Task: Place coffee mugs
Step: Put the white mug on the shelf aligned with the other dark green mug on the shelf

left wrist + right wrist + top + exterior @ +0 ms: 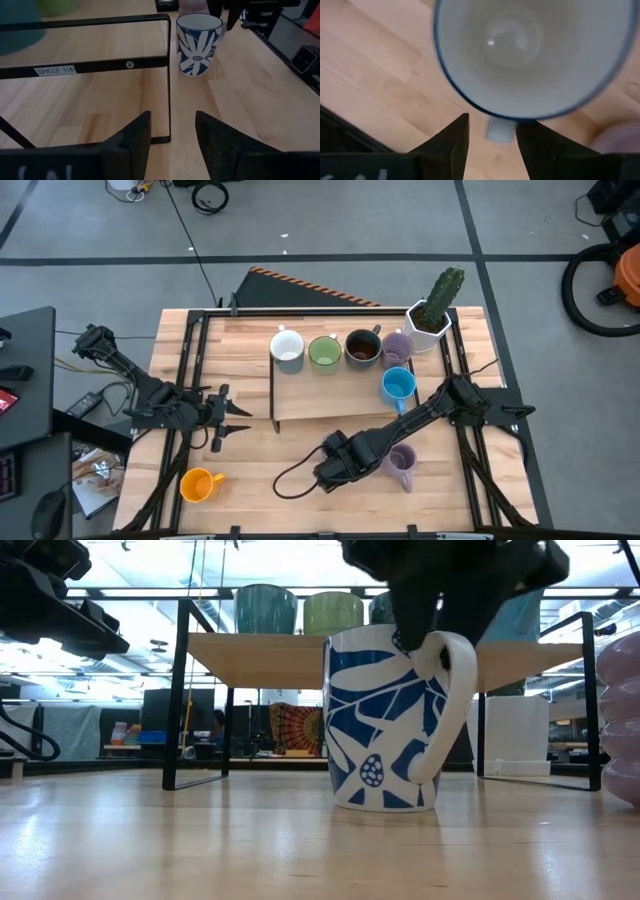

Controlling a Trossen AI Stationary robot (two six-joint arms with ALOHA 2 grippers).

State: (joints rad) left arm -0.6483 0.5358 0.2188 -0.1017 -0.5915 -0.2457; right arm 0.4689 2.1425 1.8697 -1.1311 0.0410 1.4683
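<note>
white mug (530,55) directly beneath right end effector (492,142)

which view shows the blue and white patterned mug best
The low view: the blue and white mug stands on the table in full side profile, pattern and handle clear, the right claw above its handle. The left wrist view shows it whole but farther off. The right wrist view looks into it. In the high view the arm hides it.
</note>
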